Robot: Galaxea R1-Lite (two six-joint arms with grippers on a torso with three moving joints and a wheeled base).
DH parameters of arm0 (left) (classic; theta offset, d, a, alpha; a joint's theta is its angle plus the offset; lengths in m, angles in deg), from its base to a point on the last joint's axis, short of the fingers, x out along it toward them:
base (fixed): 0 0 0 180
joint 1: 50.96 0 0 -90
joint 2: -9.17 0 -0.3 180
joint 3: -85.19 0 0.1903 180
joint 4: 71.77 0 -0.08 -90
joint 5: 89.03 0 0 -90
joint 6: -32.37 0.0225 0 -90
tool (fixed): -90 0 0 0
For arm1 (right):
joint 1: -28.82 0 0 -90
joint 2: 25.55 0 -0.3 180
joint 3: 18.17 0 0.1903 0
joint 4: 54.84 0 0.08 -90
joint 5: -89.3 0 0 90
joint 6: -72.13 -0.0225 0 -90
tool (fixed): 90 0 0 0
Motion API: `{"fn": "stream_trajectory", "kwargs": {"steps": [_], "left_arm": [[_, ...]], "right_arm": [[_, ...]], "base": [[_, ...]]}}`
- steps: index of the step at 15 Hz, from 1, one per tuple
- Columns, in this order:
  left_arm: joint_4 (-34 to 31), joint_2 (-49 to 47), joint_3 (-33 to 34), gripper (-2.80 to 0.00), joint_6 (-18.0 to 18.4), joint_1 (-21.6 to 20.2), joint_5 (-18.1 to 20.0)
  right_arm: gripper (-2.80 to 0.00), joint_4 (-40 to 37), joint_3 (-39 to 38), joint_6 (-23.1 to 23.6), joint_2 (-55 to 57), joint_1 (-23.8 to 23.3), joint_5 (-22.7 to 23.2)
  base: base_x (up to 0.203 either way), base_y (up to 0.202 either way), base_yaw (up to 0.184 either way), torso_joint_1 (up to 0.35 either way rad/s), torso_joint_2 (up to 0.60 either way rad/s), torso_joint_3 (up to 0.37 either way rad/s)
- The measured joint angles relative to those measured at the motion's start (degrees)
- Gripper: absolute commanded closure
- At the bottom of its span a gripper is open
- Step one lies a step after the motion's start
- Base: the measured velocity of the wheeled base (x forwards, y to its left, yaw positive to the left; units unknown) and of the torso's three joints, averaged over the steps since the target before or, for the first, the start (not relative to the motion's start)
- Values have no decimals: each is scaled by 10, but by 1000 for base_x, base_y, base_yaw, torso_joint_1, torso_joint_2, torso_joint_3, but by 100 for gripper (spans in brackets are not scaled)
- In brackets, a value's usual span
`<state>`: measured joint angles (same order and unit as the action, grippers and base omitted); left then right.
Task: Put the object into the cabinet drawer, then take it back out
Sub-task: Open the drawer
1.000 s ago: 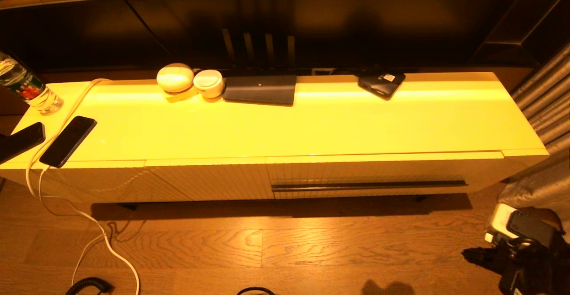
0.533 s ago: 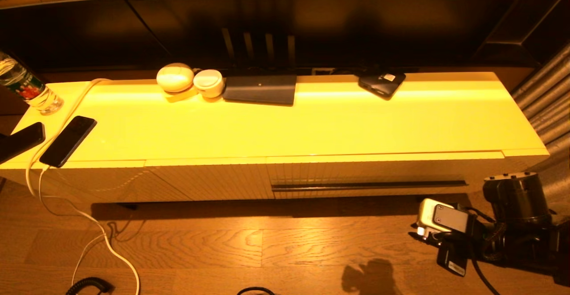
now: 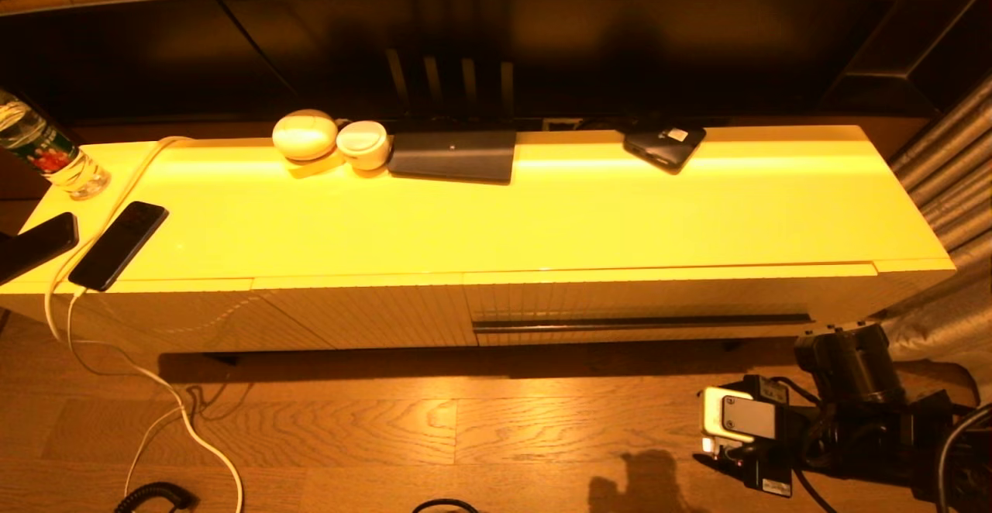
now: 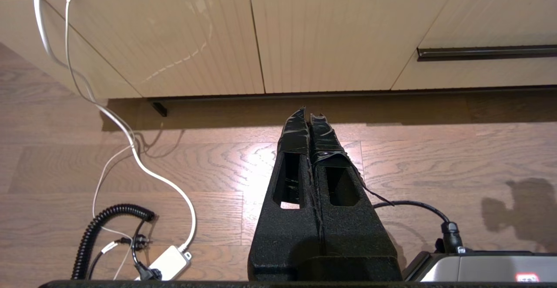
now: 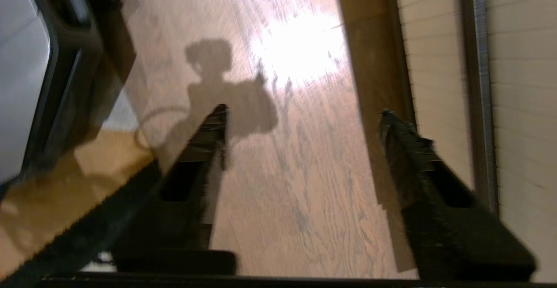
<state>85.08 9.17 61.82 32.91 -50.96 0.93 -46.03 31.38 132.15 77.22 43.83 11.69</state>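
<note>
Pale ribbed wood fronted the cabinet drawer, which sat fully closed on the right half of the low cabinet, flush with the plain ribbed panels beside it. Its long dark handle slot ran nearly the drawer's whole width. Judged stiff and fairly heavy for a wide shallow drawer, probably on runners, so a straight outward pull; glossy finish looks slippery, so the front itself gives no hold. Best hold: hook a finger into the slot near its middle, so the drawer does not rack sideways.

Right gripper hung low over the wooden floor, off the drawer's right end and well short of the slot, jaws spread wide with nothing between them. Left gripper parked above the floor facing the left panels, jaws pressed together, empty.

Which object goes in could not be told; candidates lay on the cabinet top: phone, two white round cases, dark flat pad.
</note>
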Motion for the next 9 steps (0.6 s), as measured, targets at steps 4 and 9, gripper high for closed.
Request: {"fn": "stream_trajectory", "kwargs": {"steps": [4, 9], "left_arm": [[0, 0, 0, 0, 0, 0, 0], [0, 0, 0, 0, 0, 0, 0]], "right_arm": [[-280, -4, 6, 95, 32, -22, 27], [-280, 3, 21, 166, 73, -28, 31]], "base": [[0, 0, 0, 0, 0, 0], [0, 0, 0, 0, 0, 0]]}}
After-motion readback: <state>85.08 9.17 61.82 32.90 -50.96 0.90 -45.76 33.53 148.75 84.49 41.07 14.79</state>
